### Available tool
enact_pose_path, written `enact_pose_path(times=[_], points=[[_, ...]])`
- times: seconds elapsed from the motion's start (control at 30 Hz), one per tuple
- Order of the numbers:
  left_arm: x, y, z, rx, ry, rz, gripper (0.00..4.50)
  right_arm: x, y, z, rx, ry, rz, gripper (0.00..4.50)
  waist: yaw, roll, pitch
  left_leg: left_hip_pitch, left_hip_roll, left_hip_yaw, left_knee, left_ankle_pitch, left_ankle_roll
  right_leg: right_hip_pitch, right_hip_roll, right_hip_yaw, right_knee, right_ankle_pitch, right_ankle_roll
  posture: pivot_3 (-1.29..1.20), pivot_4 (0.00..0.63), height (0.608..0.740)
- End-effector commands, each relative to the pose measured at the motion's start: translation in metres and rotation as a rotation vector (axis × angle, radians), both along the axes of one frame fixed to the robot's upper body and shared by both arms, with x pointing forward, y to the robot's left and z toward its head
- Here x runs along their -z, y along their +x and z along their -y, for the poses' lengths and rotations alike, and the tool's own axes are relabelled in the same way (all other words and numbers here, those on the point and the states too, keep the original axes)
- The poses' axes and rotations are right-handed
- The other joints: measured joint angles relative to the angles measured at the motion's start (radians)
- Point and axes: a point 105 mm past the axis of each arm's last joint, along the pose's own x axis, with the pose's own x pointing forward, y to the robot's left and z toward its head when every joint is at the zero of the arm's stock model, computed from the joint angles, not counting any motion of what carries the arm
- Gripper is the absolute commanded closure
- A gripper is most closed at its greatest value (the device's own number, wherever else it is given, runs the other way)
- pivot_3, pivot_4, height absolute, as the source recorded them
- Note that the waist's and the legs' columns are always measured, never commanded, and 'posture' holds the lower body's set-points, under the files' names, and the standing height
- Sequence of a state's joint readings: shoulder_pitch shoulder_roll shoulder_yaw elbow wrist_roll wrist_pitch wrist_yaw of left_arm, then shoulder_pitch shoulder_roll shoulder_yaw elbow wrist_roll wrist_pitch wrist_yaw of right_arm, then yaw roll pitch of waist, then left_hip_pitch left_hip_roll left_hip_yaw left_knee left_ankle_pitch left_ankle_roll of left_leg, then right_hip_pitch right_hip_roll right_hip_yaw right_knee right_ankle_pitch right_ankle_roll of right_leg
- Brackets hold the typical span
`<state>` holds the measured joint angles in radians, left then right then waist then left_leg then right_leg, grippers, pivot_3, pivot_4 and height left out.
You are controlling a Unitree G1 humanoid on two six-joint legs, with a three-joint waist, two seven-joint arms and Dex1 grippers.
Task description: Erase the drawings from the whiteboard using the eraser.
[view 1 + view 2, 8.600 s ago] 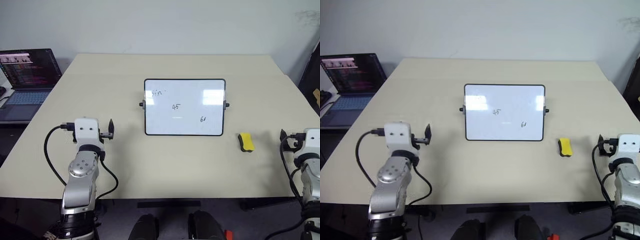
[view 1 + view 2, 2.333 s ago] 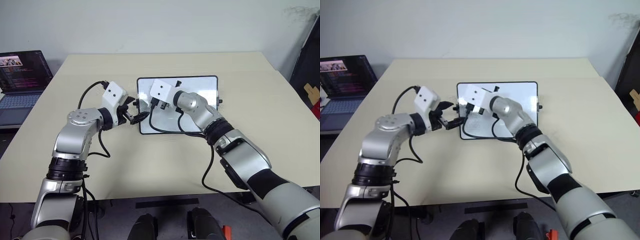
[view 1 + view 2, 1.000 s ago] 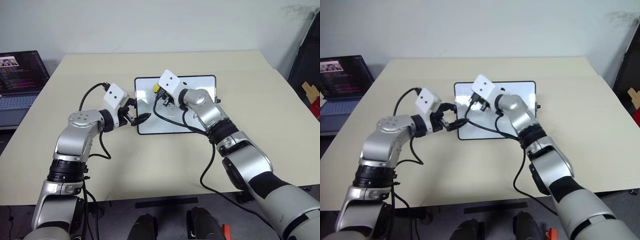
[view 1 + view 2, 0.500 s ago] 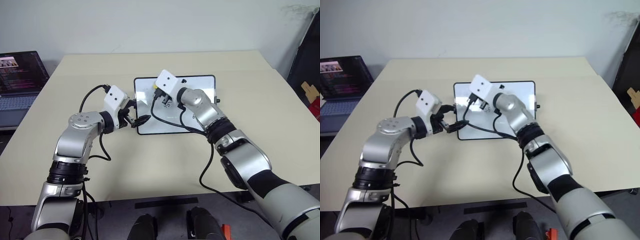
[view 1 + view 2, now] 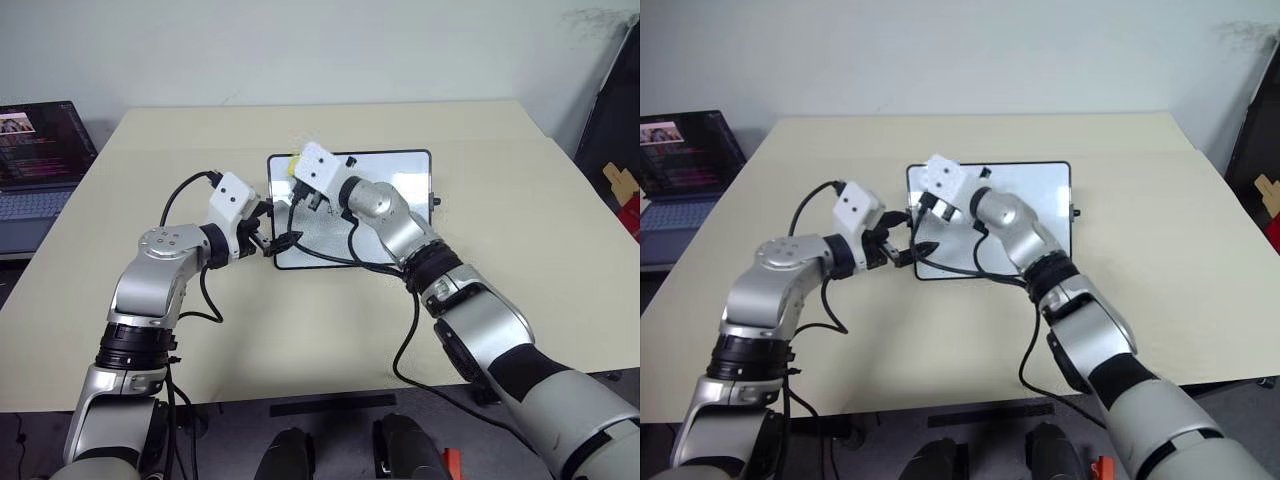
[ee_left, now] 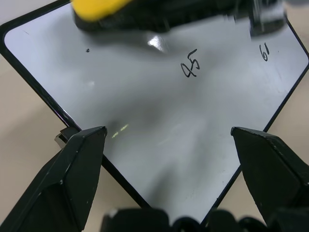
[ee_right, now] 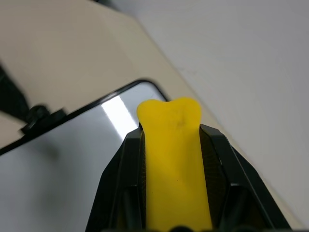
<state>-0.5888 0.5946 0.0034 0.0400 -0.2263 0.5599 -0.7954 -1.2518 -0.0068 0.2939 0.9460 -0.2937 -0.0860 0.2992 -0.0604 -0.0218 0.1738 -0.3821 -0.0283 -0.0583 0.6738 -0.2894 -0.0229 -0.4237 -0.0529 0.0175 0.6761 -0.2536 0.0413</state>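
With the whiteboard [image 5: 395,205] propped on the surface [image 5: 520,240], a hard stroke could shove it; the left tool [image 6: 169,145] gapes at its edge, the right tool [image 7: 171,159] clamps the eraser [image 7: 173,145] at its far-left corner, while "45" [image 6: 189,64] and "61" [image 6: 264,52] remain.

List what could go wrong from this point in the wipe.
1. The right gripper pinches the eraser by its sides, leaving much of it sticking out past the fingers; pressing on the whiteboard might twist it loose.
2. "45" and "61" are unerased, while the eraser sits at the board's upper-left corner, so a short stroke may miss them.
3. The left gripper stands open at the board's left edge; if it isn't bracing, the board may slide.
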Motion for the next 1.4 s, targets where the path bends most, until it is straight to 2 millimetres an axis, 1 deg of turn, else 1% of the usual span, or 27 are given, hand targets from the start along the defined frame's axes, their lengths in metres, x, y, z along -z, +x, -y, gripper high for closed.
enact_pose_path(times=[0.03,0.17,0.3,0.47,0.53,0.67,0.8,0.9,0.93,1.0,1.03,1.1,1.2,1.23,1.27,1.3,1.33,1.4], points=[[-0.012,-0.003,0.004,0.017,0.008,0.05,0.0,-0.018,-0.001,-0.006,0.004,0.022,0.059,3.33,0.0,0.0,0.0,0.0,0.0,0.0,0.0,0.0,0.0,0.0,0.0,0.0,0.0,0.0,0.0,0.0,0.15,0.74],[-0.011,-0.003,0.004,0.017,0.01,0.05,0.0,-0.007,0.003,-0.008,0.035,-0.016,0.035,3.33,0.001,0.0,0.0,0.0,0.0,0.0,0.0,0.0,0.0,0.0,0.0,0.0,-0.001,0.0,0.0,0.0,0.15,0.74],[-0.011,-0.003,0.005,0.018,0.01,0.049,0.0,0.003,0.008,-0.005,0.067,-0.07,0.022,3.33,0.001,0.0,0.0,0.0,0.0,0.0,-0.002,0.0,0.0,0.0,0.0,0.0,-0.001,0.0,0.0,0.0,0.15,0.74],[-0.01,-0.004,0.005,0.017,0.009,0.048,0.0,0.025,0.006,-0.006,0.035,-0.168,-0.032,3.33,0.0,0.0,0.0,0.0,0.0,0.001,-0.003,0.0,0.0,0.0,0.0,0.0,-0.002,0.0,0.0,0.0,0.15,0.74],[-0.01,-0.003,0.005,0.017,0.008,0.047,0.0,0.03,0.003,-0.007,0.015,-0.186,-0.047,3.34,-0.001,0.0,0.0,0.0,0.0,0.001,-0.003,0.0,0.0,0.0,0.0,0.0,-0.002,0.0,0.0,0.0,0.15,0.74],[-0.009,-0.003,0.006,0.02,0.008,0.046,0.0,0.031,0.002,-0.01,0.002,-0.192,-0.052,3.34,0.0,0.0,0.0,0.001,0.0,0.001,-0.003,0.0,0.0,0.0,0.0,0.0,-0.001,0.0,0.0,0.0,0.15,0.74],[-0.009,-0.002,0.007,0.023,0.007,0.047,0.0,0.029,0.003,-0.006,0.011,-0.176,-0.059,3.34,0.0,0.0,0.0,0.001,0.0,0.001,-0.003,0.0,0.0,0.0,0.0,0.0,-0.001,0.0,0.0,0.0,0.15,0.74],[-0.009,-0.002,0.008,0.023,0.005,0.046,0.0,0.022,0.005,-0.001,0.014,-0.121,-0.074,3.34,0.001,0.0,0.0,0.001,0.0,0.001,-0.003,0.0,0.0,0.0,0.0,0.0,-0.002,0.0,0.0,0.0,0.15,0.74],[-0.009,-0.002,0.008,0.021,0.002,0.045,0.0,0.013,0.005,0.001,0.008,-0.06,-0.087,3.34,0.001,0.0,0.0,0.001,0.0,0.001,-0.003,0.0,0.0,0.0,0.0,0.0,-0.002,0.0,0.0,0.0,0.15,0.74],[-0.007,-0.003,0.007,0.016,-0.005,0.043,0.0,-0.007,0.003,0.009,-0.023,0.07,-0.106,3.34,0.002,0.0,0.0,0.0,0.0,0.0,-0.003,0.0,0.0,0.0,0.0,0.0,-0.002,0.0,0.0,0.0,0.15,0.74],[-0.007,-0.003,0.007,0.014,-0.009,0.042,0.0,-0.014,0.002,0.013,-0.035,0.124,-0.123,3.34,0.003,0.0,0.0,0.0,0.0,0.0,-0.003,0.0,0.0,0.0,0.0,0.0,-0.002,0.0,0.0,0.0,0.15,0.74],[-0.007,-0.003,0.007,0.007,-0.017,0.042,0.0,-0.024,-0.004,0.024,-0.076,0.22,-0.165,3.34,0.004,0.0,0.0,-0.001,0.0,0.0,-0.003,0.0,0.0,0.0,0.0,0.0,-0.003,0.0,0.0,0.0,0.15,0.74],[-0.008,-0.004,0.005,-0.012,-0.042,0.049,0.0,-0.032,-0.021,0.049,-0.144,0.366,-0.251,3.34,0.006,0.0,0.0,-0.001,0.0,0.0,-0.004,0.0,0.0,0.0,0.0,-0.001,-0.004,0.0,0.0,0.0,0.15,0.74],[-0.008,-0.004,0.004,-0.016,-0.047,0.051,0.0,-0.033,-0.026,0.054,-0.157,0.383,-0.265,3.34,0.008,0.0,0.0,-0.001,0.001,0.0,-0.005,0.0,0.0,0.0,-0.001,-0.001,-0.004,0.0,0.0,0.0,0.15,0.74],[-0.009,-0.005,0.004,-0.016,-0.062,0.051,0.0,-0.028,-0.034,0.065,-0.166,0.387,-0.285,3.34,0.009,0.0,0.0,-0.002,0.001,0.0,-0.005,0.0,0.0,0.0,-0.001,-0.001,-0.005,0.0,0.0,0.0,0.15,0.74],[-0.008,-0.008,0.005,-0.013,-0.069,0.051,0.0,-0.023,-0.043,0.079,-0.167,0.386,-0.307,3.34,0.011,0.0,0.0,-0.002,0.001,0.0,-0.005,0.0,0.0,0.0,-0.001,-0.001,-0.005,0.0,0.0,0.0,0.15,0.74],[-0.007,-0.009,0.005,-0.01,-0.073,0.05,0.0,-0.019,-0.05,0.087,-0.166,0.382,-0.323,3.34,0.015,0.0,0.0,-0.002,0.001,0.0,-0.006,0.0,0.0,0.0,-0.001,-0.001,-0.008,0.0,0.0,0.0,0.15,0.74],[-0.002,-0.015,0.007,0.002,-0.073,0.032,0.0,-0.003,-0.066,0.11,-0.139,0.355,-0.362,3.34,0.022,0.0,0.0,-0.002,0.001,-0.001,-0.008,0.0,0.0,0.001,-0.001,-0.001,-0.011,0.0,0.0,0.0,0.15,0.74]])
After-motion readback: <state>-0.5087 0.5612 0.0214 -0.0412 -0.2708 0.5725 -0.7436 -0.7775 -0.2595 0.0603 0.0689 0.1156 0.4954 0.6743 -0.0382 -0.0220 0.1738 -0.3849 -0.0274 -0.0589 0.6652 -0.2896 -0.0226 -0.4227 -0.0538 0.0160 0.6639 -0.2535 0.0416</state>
